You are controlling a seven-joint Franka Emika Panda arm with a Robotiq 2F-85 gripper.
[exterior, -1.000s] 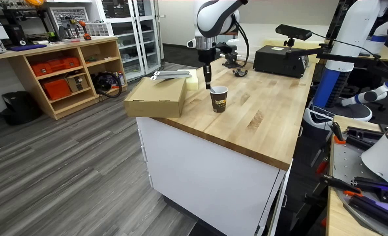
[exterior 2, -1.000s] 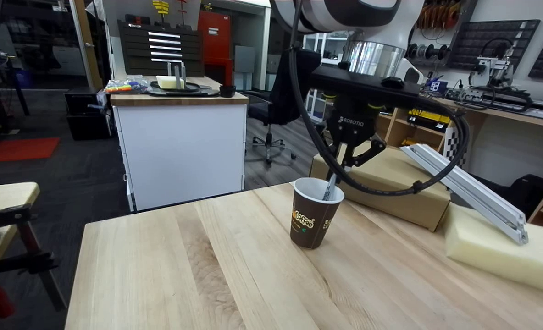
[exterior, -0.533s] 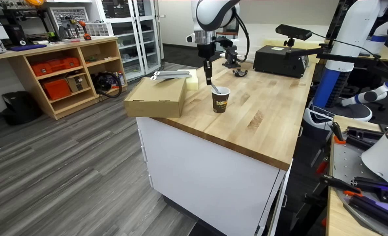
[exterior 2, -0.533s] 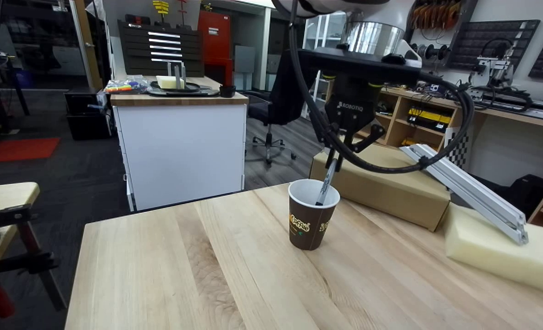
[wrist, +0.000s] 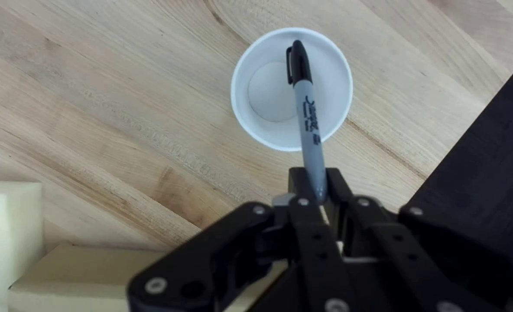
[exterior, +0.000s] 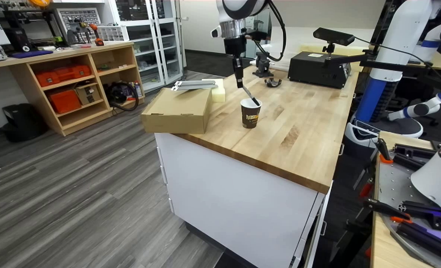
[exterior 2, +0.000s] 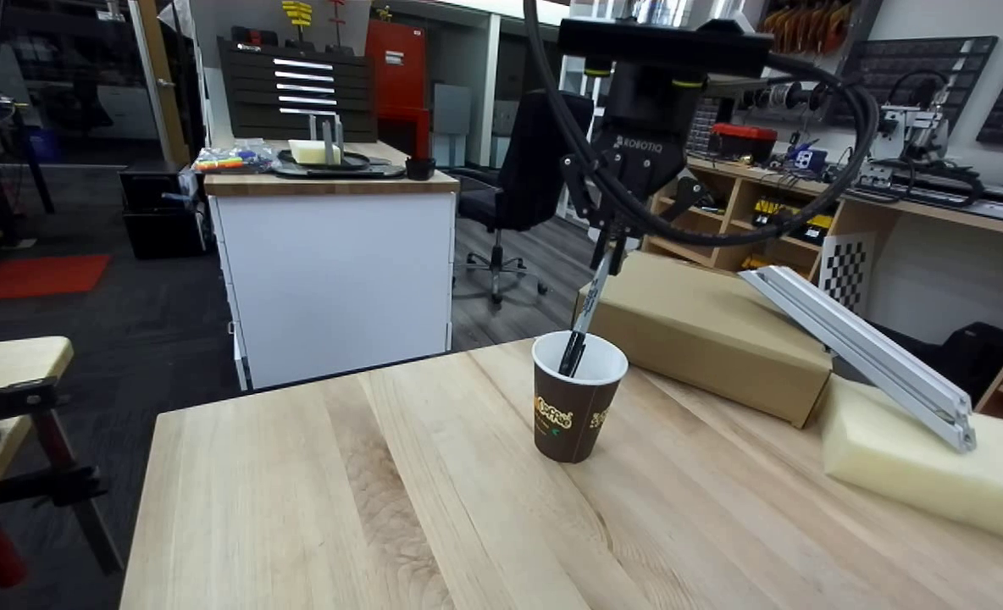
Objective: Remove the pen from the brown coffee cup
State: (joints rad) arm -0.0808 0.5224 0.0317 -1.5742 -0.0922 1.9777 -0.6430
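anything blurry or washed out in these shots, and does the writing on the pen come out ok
Wrist view: the pen has readable large script but fuzzy small print; the gripper is soft toward the bottom edge; the foam block looks nearly washed out. In an exterior view, lettering on the brown coffee cup is fairly legible.

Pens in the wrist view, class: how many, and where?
1: the pen, its grey end in the claw, its capped end seen against the mouth of the brown coffee cup. The claw could hide another.

One pen [wrist: 309,119], one coffee cup [exterior 2: 571,421], one claw [wrist: 316,180].
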